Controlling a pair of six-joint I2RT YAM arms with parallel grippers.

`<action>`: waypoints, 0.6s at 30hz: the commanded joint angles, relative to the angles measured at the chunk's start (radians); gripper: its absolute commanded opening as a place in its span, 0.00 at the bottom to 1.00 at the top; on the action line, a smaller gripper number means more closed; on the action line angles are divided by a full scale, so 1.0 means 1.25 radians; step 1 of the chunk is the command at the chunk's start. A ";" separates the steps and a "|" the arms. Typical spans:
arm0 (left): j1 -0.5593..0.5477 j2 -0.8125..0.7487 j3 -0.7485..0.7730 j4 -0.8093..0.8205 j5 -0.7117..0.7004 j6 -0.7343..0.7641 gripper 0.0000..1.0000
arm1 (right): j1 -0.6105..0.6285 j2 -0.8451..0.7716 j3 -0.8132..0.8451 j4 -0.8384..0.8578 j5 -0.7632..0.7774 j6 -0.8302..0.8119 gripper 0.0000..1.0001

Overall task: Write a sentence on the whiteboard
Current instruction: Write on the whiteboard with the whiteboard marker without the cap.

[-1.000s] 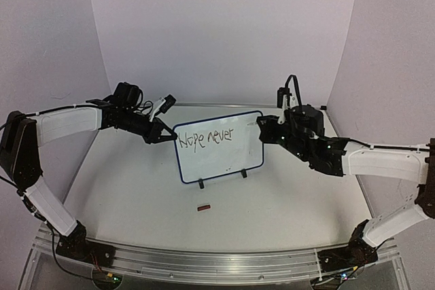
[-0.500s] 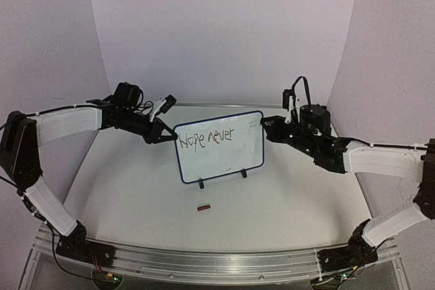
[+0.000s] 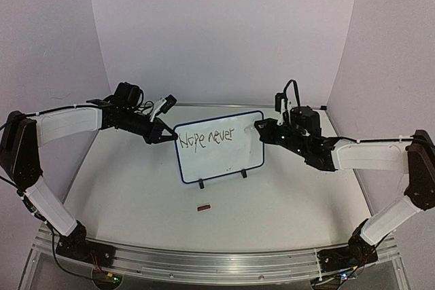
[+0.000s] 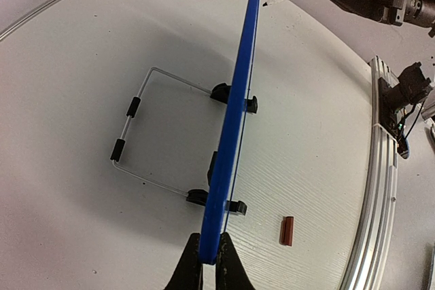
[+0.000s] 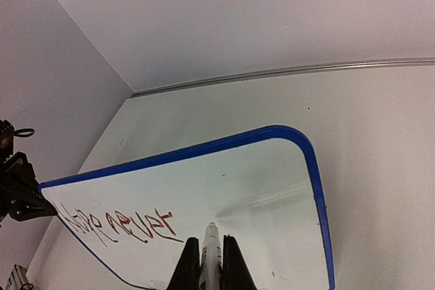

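The blue-framed whiteboard [image 3: 219,147] stands tilted on its two black feet mid-table. Dark handwritten words "Hope never" [image 3: 205,138] run along its upper left; no other words show. My left gripper [image 3: 167,138] is shut on the board's left edge; in the left wrist view [image 4: 211,257] its jaws pinch the blue frame [image 4: 234,110]. My right gripper [image 3: 262,129] is shut on a white marker [image 5: 210,252], its tip pointing at the board's white face [image 5: 265,188], right of the writing [image 5: 115,223]. I cannot tell whether the tip touches.
A small reddish-brown marker cap [image 3: 202,207] lies on the table in front of the board; it also shows in the left wrist view [image 4: 288,230]. A wire stand [image 4: 139,137] props the board from behind. Flat white walls enclose the table.
My right arm drew back from the board's right edge, then returned left toward it. The left arm and the board have not moved. The writing is unchanged.
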 commanded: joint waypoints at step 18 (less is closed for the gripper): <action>-0.005 0.021 0.002 -0.014 -0.060 0.040 0.00 | 0.001 0.069 0.062 0.019 0.005 0.000 0.00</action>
